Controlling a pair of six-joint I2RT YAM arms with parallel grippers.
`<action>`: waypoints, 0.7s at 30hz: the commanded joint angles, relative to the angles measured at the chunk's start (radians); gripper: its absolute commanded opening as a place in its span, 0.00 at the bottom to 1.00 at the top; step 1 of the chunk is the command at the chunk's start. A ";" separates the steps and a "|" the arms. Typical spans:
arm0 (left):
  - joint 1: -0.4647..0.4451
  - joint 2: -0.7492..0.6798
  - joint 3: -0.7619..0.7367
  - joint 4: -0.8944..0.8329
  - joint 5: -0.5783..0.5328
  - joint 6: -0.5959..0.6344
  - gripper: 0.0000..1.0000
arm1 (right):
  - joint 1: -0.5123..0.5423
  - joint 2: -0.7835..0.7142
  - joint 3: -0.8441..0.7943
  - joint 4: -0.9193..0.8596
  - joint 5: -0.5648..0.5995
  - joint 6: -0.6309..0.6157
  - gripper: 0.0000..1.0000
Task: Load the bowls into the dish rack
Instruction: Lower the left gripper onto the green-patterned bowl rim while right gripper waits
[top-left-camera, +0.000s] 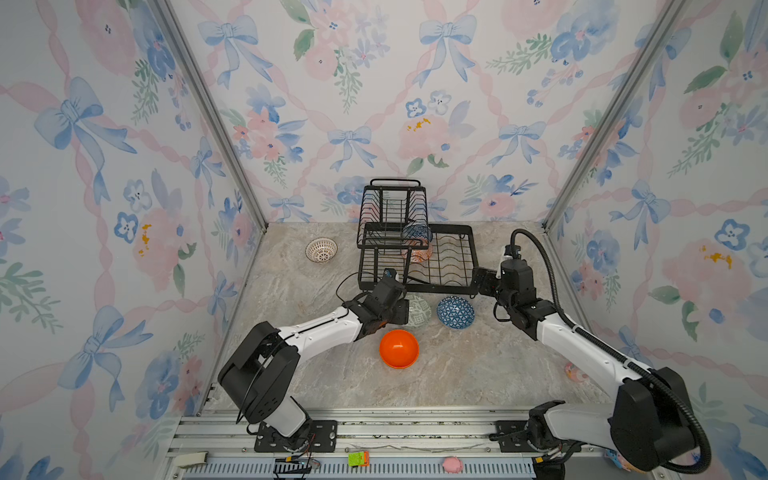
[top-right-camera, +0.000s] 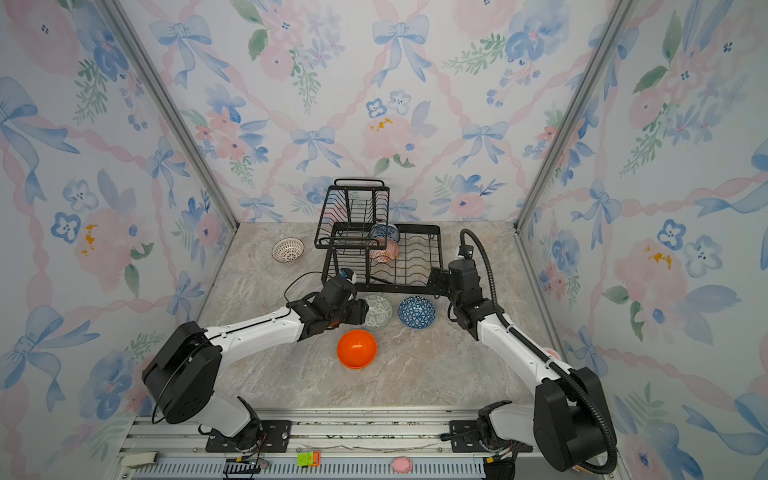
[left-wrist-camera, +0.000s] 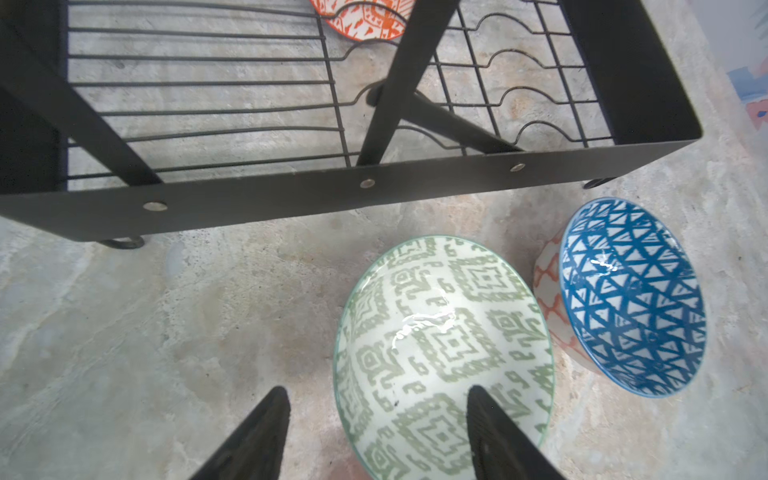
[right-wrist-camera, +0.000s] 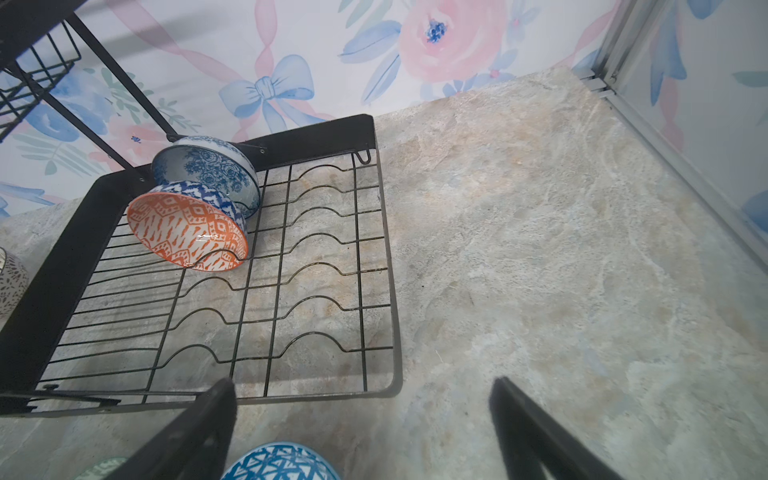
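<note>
Bowls number six: four sit out on the tabletop (top-left-camera: 478, 374) and two are racked. Read the tabletop as a clock, with twelve at the back wall.

Nearest, a little toward six from centre, lies the orange bowl (top-left-camera: 399, 349), untouched. Just past it, the grey-green bowl (left-wrist-camera: 444, 345) and the dark blue bowl (top-left-camera: 456, 312) lie side by side, the blue one toward three.

The left gripper (left-wrist-camera: 376, 390) has its fingers spread astride the grey-green bowl's rim, one over the inside and one outside with a gap to the wall. A rim pinch suits a bowl too wide to span, though nothing is gripped yet. The right gripper (right-wrist-camera: 361, 384) hovers just beside the dark blue bowl, fingers spread wide and empty, probably in reach for that one.

Toward twelve stands the dish rack (left-wrist-camera: 257, 199). In its lower tray the red-orange bowl (right-wrist-camera: 187, 226) and the blue-and-white bowl (right-wrist-camera: 208, 166) stand on edge, one behind the other, propped by the wire humps. Out near ten, level with the rack, the white lattice bowl (top-left-camera: 321, 250) sits alone, well apart from both arms.
</note>
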 joint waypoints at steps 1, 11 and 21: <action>-0.009 0.037 0.030 -0.061 -0.015 -0.003 0.66 | 0.009 -0.047 -0.018 0.032 0.030 0.014 0.97; -0.014 0.100 0.058 -0.085 -0.031 0.014 0.57 | 0.008 -0.072 -0.023 0.029 0.030 0.019 0.97; -0.013 0.147 0.091 -0.102 -0.032 0.024 0.36 | 0.008 -0.066 -0.025 0.025 0.031 0.026 0.97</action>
